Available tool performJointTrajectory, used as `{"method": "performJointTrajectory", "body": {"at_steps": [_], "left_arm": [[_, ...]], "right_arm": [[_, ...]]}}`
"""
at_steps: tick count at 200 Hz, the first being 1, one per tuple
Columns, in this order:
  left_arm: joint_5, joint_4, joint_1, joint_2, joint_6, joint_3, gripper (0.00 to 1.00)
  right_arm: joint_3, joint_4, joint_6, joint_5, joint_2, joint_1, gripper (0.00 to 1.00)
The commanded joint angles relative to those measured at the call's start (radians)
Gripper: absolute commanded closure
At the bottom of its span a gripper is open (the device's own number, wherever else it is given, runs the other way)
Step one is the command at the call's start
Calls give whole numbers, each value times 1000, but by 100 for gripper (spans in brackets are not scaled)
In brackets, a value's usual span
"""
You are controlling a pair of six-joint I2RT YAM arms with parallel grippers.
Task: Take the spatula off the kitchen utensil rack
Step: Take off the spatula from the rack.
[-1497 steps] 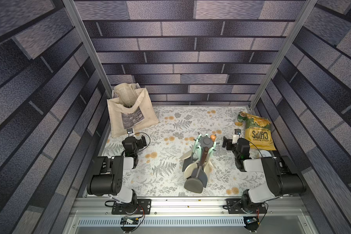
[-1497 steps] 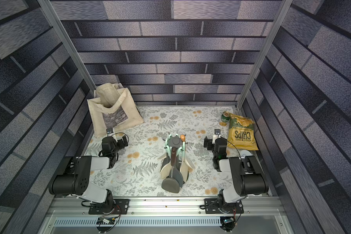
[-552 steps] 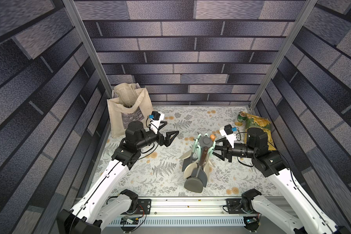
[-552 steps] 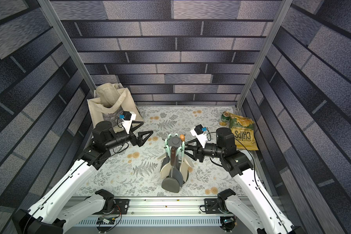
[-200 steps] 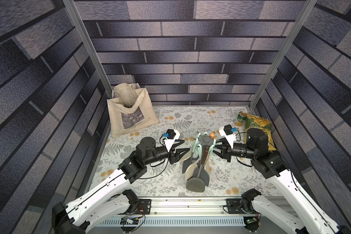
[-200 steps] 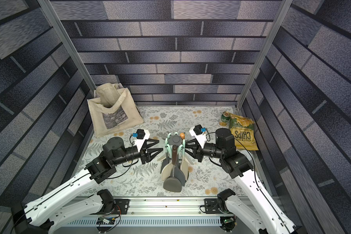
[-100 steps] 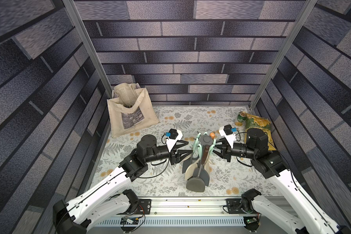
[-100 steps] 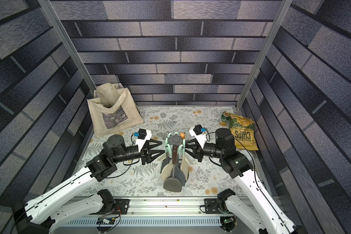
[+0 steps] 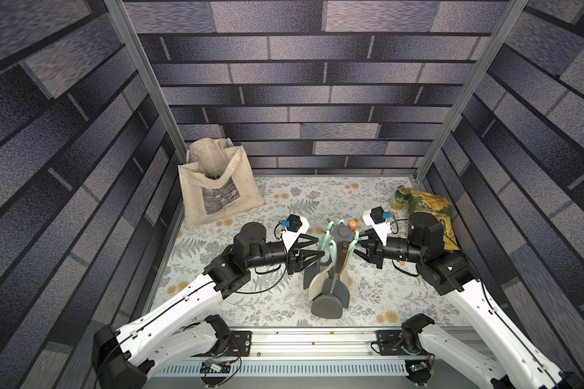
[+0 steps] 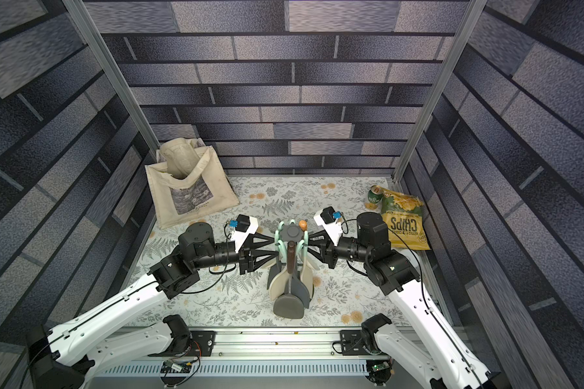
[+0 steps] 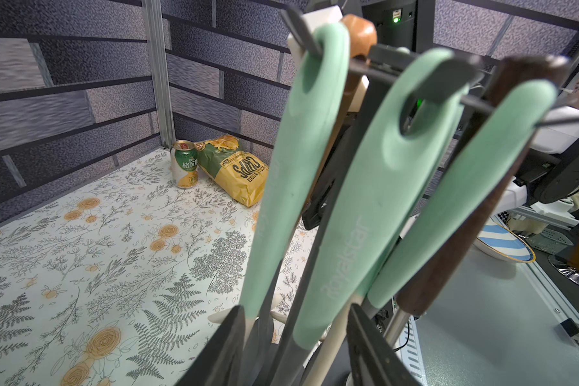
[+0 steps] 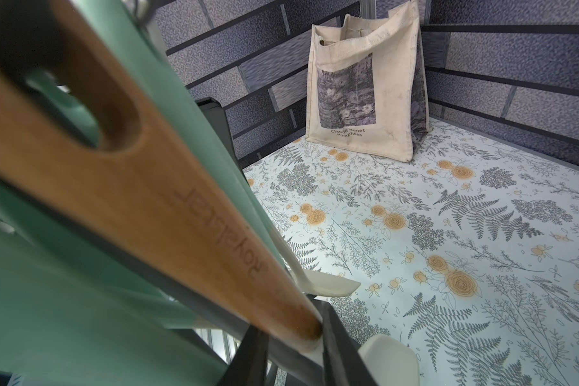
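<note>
grey brick-print walls point(image 9: 317, 74), floral tabletop point(image 9: 317, 198), canvas tote point(image 9: 216, 192) in corner

Left tool point(image 9: 319, 249) agape, right tool point(image 9: 358, 245) part open.

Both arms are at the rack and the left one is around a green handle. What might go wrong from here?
The green handles hang crowded together, so the open left gripper could pinch two, or the wrong utensil.
Each handle hangs by its hole on a hook; pulling sideways instead of lifting may tip the rack.
The right gripper is part open around the wooden handle; moving it would jostle the rest.
</note>
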Motion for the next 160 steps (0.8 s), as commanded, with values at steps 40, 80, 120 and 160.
{"method": "performJointTrajectory", "body": {"at_steps": [40,80,120,160], "left_arm": [[50,57,-13,31,-2,41,53],[62,54,-16,42,-1,48,56],[55,26,-16,36,14,50,60],[46,-2,-18,30,36,53,69]], "right_arm": [[35,19,3,13,14,14,72],[37,22,0,18,18,15,73],[35,23,0,20,20,17,74],[35,28,0,31,22,17,74]]}}
